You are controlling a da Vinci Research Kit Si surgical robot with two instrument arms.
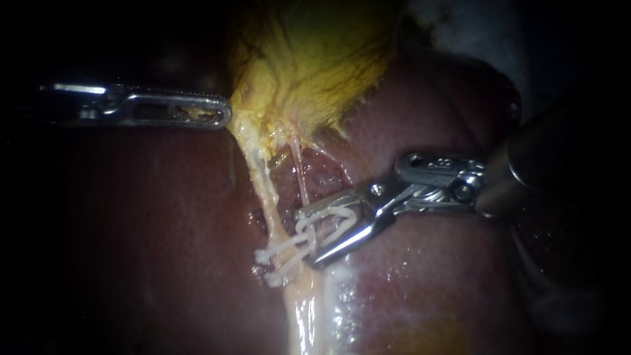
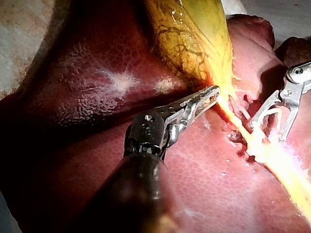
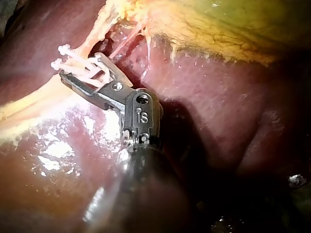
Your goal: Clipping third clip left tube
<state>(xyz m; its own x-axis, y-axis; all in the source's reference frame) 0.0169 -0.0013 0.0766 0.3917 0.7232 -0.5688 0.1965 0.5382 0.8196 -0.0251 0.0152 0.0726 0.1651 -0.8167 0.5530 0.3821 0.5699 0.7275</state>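
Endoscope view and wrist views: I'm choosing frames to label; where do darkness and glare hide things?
Endoscope view: edges dark, left instrument dim at the gallbladder, glare on tissue below the clip. Right wrist view: glare on the liver beside the right instrument. Left wrist view: shaft dark.

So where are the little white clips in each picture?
Endoscope view: clips low in the middle, on the pale tube, at the right tool's tip.
Left wrist view: clips ahead of the left tool, by the right tool.
Right wrist view: clips at the right tool's tip.
Shared landmark: the yellow gallbladder.
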